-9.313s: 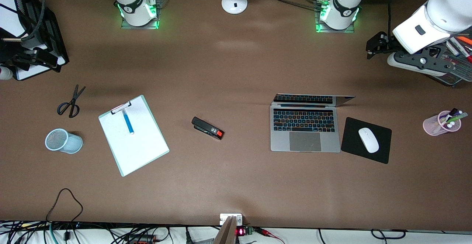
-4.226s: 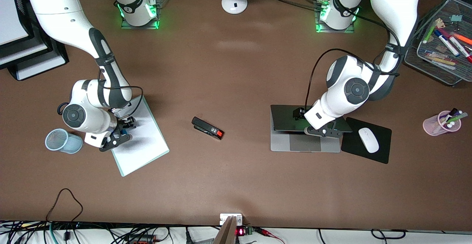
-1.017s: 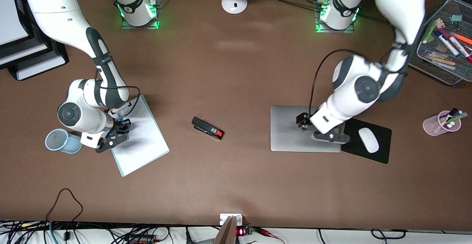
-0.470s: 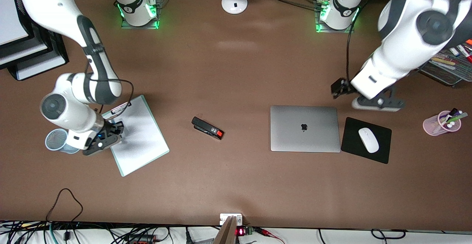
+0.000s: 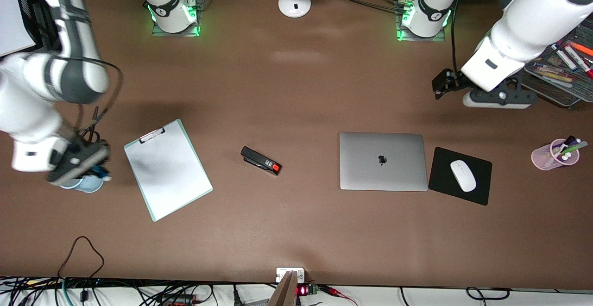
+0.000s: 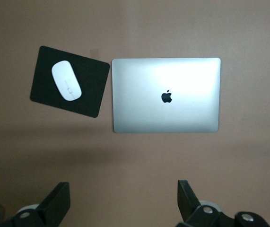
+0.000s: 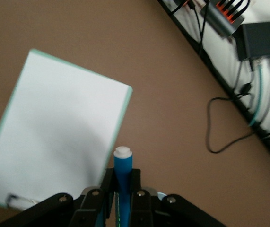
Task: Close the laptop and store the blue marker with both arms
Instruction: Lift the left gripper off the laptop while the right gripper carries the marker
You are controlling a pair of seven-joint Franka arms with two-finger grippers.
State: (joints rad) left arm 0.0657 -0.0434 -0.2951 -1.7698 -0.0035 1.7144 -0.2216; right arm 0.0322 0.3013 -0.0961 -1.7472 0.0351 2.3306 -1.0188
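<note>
The silver laptop (image 5: 382, 160) lies closed on the table, its lid (image 6: 166, 94) with the dark logo facing up. My left gripper (image 5: 498, 96) hangs open and empty (image 6: 123, 203) over bare table between the laptop and the mesh tray. My right gripper (image 5: 83, 166) is shut on the blue marker (image 7: 123, 174), which stands between the fingers with its white end pointing away from the wrist. A bit of the marker (image 5: 99, 172) shows under the hand. That hand hovers over the light-blue mesh cup (image 5: 88, 184), which it mostly hides.
A white clipboard (image 5: 167, 169) lies beside the cup, with a black stapler (image 5: 261, 160) toward the middle. Scissors (image 5: 95, 123) are partly hidden by the right arm. A white mouse (image 5: 463, 175) rests on a black pad (image 5: 479, 194). A pink cup (image 5: 556, 154) and a mesh tray (image 5: 563, 90) stand at the left arm's end.
My right gripper has lifted the blue marker off the clipboard and carried it over the light-blue cup. The left arm has risen off the closed laptop toward the mesh tray.
</note>
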